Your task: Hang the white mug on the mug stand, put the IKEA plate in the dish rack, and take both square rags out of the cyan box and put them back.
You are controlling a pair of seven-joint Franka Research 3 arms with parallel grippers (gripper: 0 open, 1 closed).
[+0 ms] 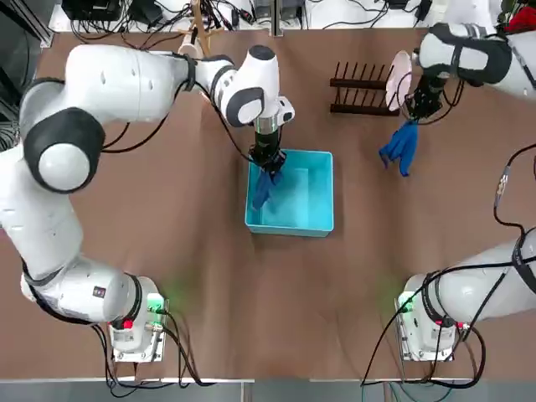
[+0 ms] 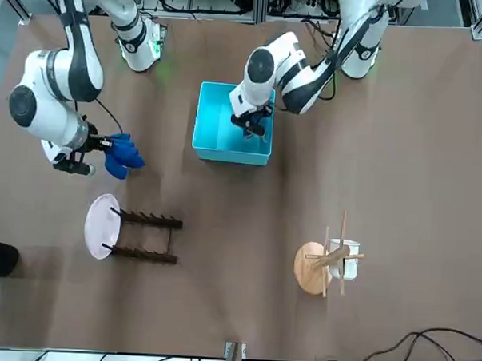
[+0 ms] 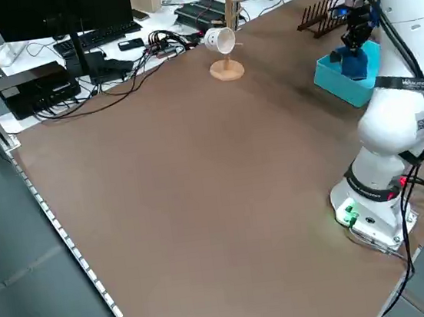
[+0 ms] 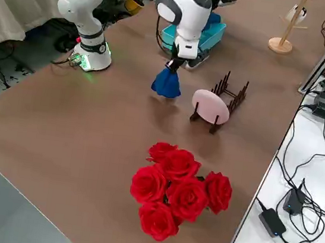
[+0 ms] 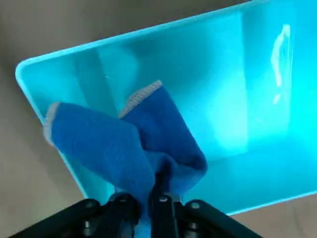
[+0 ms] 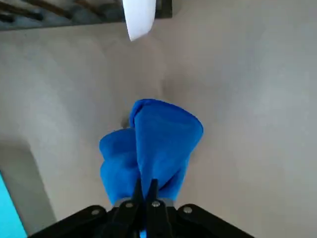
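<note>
A: Landmark is the cyan box (image 1: 318,219). What's nearest the robot?

B: The box itself, mid-table. The left gripper (image 1: 270,164) is down at the box's left wall, fingers pinched on one blue rag (image 1: 263,189). That rag hangs inside the box against the same wall; the left wrist view shows it bunched between the fingers (image 5: 124,204) with the box floor behind.

A: And the right gripper?

B: The right gripper (image 1: 416,112) is to the right of the box and a bit farther back, above bare table. Its fingers are clamped together on the second rag (image 1: 400,148), which dangles off the table, well apart from the box.

A: Farther out?

B: The dish rack (image 1: 358,87) sits beyond the box toward its right, just past the right gripper. The IKEA plate (image 1: 399,80) stands on edge in the rack's right end. Beyond the box on its left side, near the far table edge, the mug stand (image 2: 311,267) has the white mug (image 2: 344,259) hanging on a peg.

A: Anything else?

B: Red roses (image 4: 177,189) lie far off to the right of the rack.
</note>
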